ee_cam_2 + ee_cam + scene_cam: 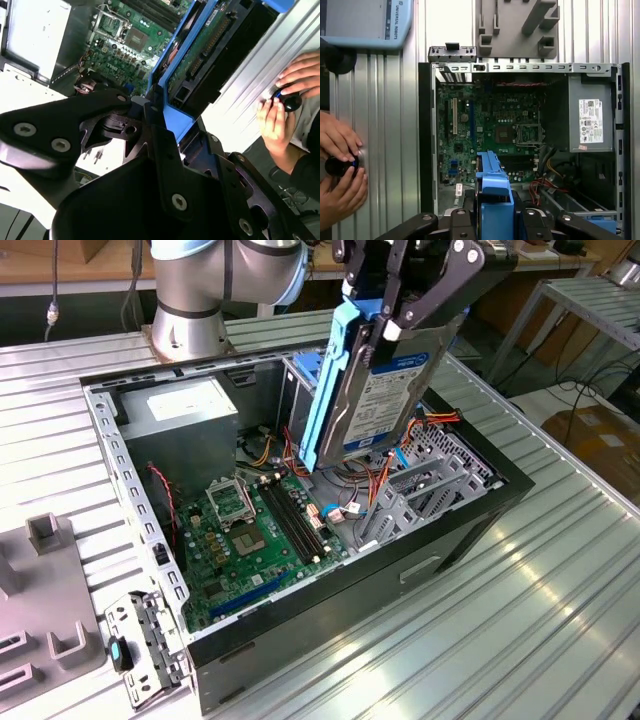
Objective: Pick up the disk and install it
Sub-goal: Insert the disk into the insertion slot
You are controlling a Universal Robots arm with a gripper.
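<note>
High at the exterior view's centre, my gripper (pixel 383 328) pinches the silver, blue-railed disk (pixel 388 390) on edge over the open case (pixel 478 525), above green motherboard (pixel 240 540), orange cables (pixel 440 419) and perforated grey cage (pixel 428 480).

The exterior view stands off the arm, above one corner of the open computer case (pixel 330 635), looking down slantwise at the pincer (pixel 385 325) from middling distance. The first wrist view sits behind the pincer (pixel 495 222) and looks straight down past it into the case from well above. The second wrist view rides close beside the pincer (pixel 160 117), looking along the clamped disk (pixel 197 55) at a slant. All three share the circuit board (pixel 250 540) below the pincer; both wrist views share a person's hands (pixel 337 140) off to its side.
</note>
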